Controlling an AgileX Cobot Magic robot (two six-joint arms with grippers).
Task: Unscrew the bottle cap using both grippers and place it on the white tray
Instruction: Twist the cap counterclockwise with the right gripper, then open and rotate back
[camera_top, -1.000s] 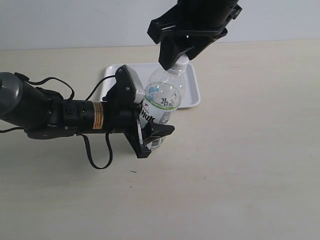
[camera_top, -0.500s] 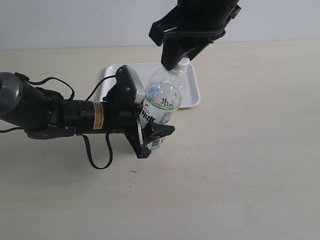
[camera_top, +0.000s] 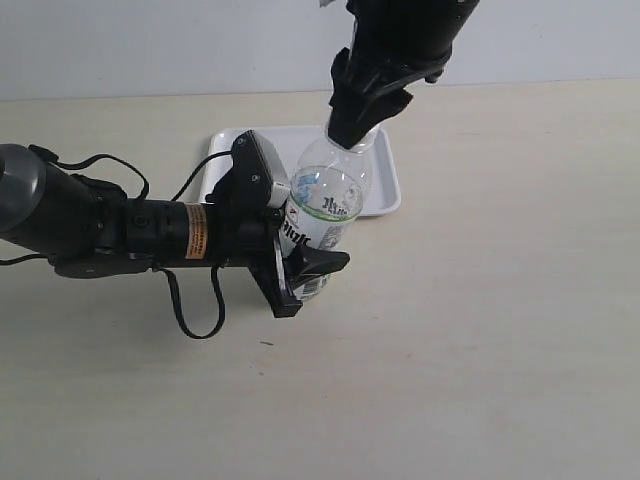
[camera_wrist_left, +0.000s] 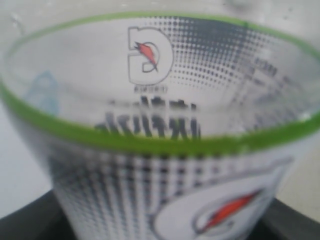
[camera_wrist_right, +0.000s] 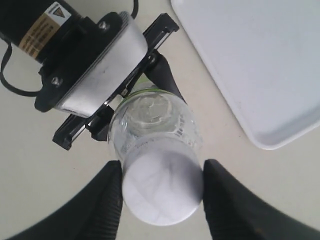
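"Two holds to enter, as we read it. The left gripper (camera_top: 300, 228) has its fingers (camera_top: 318, 262) clenched across the label of the bottle (camera_top: 330, 190), which stands on the bench (camera_top: 480, 330) near the white tray (camera_top: 385, 200) and not on it. Do we agree on the other?"

"We do. The right gripper (camera_top: 357, 122) reaches in from above, and its fingers (camera_wrist_right: 109, 200) lie against opposite sides of the bottle cap (camera_wrist_right: 161, 195). The wrist view shows no gap on either side, so we enter it as grasping the cap. The cap sits on the neck. Whether the thread has loosened at all, we cannot tell."

"How do we rate the cap for handling?"

"Small, stiff and light, in our judgement. The side wall is the place to take it, at two opposite points and well below the top edge. Smooth plastic may slip under a weak pinch once turning load comes on."

"And the bottle?"

"Thin clear plastic, we judge. It is likely to dent under a hard squeeze, and to spin in a loose one because the label is slick. The labelled body, where the left fingers have it, looks the soundest place to brace. How full it is we cannot make out, so its weight stays open."

"Any risk to note for the transfer?"

"Once free, the cap should weigh almost nothing. We would watch for it dropping from a relaxed pinch, or rolling if it is set down on edge."
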